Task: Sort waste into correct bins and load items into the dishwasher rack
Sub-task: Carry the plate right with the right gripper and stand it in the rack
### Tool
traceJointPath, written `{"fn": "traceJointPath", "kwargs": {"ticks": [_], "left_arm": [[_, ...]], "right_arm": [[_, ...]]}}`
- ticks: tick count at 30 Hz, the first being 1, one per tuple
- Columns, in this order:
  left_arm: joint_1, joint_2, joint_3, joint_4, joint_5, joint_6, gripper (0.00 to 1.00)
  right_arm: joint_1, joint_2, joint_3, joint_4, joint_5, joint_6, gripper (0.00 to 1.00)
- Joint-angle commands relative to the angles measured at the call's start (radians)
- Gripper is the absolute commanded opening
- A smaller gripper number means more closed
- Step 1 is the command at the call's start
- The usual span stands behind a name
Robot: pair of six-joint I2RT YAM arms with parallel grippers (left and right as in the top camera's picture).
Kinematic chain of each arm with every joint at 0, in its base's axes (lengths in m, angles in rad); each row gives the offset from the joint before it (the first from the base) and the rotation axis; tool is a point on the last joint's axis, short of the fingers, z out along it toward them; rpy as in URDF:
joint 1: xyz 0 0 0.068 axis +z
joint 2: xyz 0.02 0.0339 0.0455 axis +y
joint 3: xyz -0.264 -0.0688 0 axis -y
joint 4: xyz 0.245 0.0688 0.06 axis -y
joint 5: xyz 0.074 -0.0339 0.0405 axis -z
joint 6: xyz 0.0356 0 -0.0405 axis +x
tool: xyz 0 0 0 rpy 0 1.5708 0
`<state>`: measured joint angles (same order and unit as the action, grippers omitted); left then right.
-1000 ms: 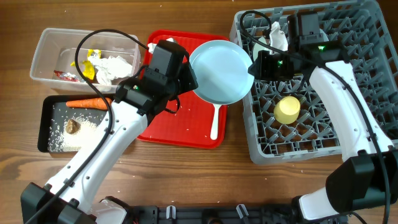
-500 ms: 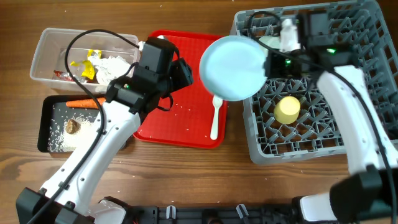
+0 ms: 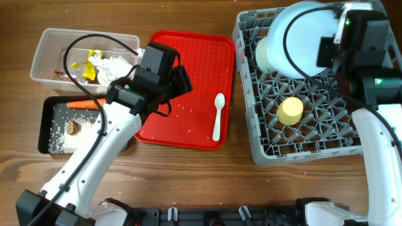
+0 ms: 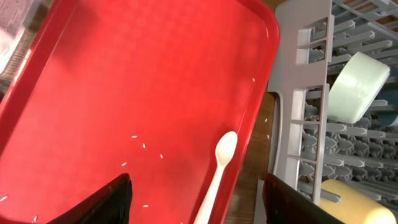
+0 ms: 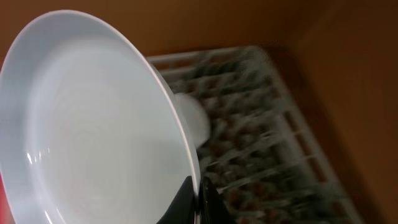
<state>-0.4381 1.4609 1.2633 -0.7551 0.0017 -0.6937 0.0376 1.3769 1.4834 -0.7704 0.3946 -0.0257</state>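
Now the right gripper [image 5: 198, 198] pinches the plate [image 5: 93, 137] by its rim, tilted over the rack [image 3: 314, 144]. Such a thin grip may let the plate slip or knock the bowl [image 4: 357, 87] close by. The left gripper [image 4: 198, 193] hangs partly open and empty above the spoon [image 4: 219, 163] on the tray [image 4: 124, 81]. No writing is readable.

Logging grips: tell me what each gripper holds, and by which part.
Right gripper: the light blue plate, by its rim. Left gripper: nothing, jaws open above the red tray.
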Motion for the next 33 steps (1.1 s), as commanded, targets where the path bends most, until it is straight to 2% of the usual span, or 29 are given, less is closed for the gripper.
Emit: {"fn": "traceJointPath", "kwargs": {"ticks": [1,13,18,33], "left_arm": [[0.005,-0.012,-0.003,-0.003,-0.018,0.008,0.67],[0.005,-0.004,-0.003,-0.026,-0.026,0.009,0.66],[0.005,-0.004,-0.003,-0.028,-0.026,0.009,0.66],[0.005,-0.004,-0.003,-0.042,-0.026,0.035,0.65]], "right_arm": [[0.000,0.042,-0.006,0.045,0.277,-0.077,0.04],[0.000,0.238,-0.006,0.101,0.404,-0.106,0.04],[0.000,0.297,-0.006,0.123,0.526,-0.104,0.04],[0.055,0.323,-0.006,0.058,0.499,-0.101,0.04]]}}
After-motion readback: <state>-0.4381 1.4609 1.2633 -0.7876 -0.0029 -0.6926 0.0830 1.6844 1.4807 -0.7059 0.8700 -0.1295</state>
